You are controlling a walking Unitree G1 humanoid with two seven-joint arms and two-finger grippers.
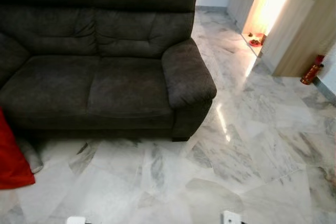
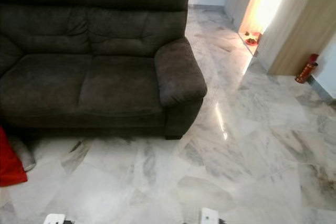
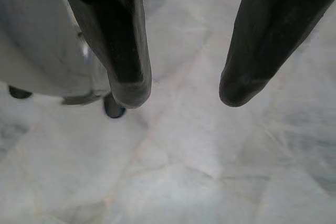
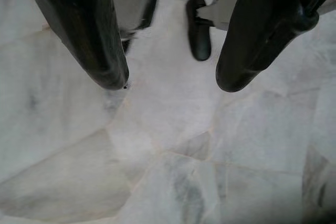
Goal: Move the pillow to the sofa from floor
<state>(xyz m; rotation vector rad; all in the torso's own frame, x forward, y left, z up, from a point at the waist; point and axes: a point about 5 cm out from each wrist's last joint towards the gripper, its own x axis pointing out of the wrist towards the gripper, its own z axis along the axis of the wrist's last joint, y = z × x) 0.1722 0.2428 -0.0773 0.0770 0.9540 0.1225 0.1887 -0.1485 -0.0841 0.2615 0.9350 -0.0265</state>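
A dark grey two-seat sofa (image 1: pixel 100 61) stands ahead on the marble floor, its seat bare. At the far left edge a red cushion-like shape (image 1: pixel 11 156) rests on the floor by the sofa's front corner, cut off by the frame, with a grey rounded object (image 1: pixel 31 157) tucked beside it. My left gripper (image 3: pixel 181 95) hangs open over bare marble in the left wrist view. In the right wrist view my right gripper (image 4: pixel 170 85) is also open above the floor, nothing between its fingers.
Glossy white-grey marble floor (image 1: pixel 252 145) stretches to the right of the sofa. A wooden cabinet wall with a lit niche (image 1: pixel 265 11) stands at the back right. A red fire extinguisher (image 1: pixel 312 70) leans by the wall. The robot's feet (image 4: pixel 198 27) show below the grippers.
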